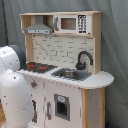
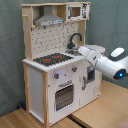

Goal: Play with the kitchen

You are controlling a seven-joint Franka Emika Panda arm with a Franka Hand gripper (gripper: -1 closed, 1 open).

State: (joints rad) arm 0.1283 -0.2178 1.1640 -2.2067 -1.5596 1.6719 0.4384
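The kitchen (image 1: 65, 75) is a tall white and light-wood toy, seen in both exterior views. It has a black-red stove top (image 1: 37, 66), a metal sink (image 1: 70, 74), a black faucet (image 1: 84, 59), a grey hood (image 1: 39, 27) and a microwave (image 1: 75, 22). In the second exterior view, the kitchen (image 2: 50, 75) shows its oven door (image 2: 64, 95) and tile-patterned back (image 2: 52, 37). My white arm reaches in from the second exterior view's right. Its gripper (image 2: 80, 50) is level with the counter, in front of the sink side and just below the faucet (image 2: 75, 39). It holds nothing that I can see.
In the first exterior view, thick white arm links (image 1: 12, 85) fill the lower left and cover part of the kitchen's front. The kitchen stands on a wooden tabletop (image 2: 100, 112) in front of a grey curtain (image 2: 110, 25).
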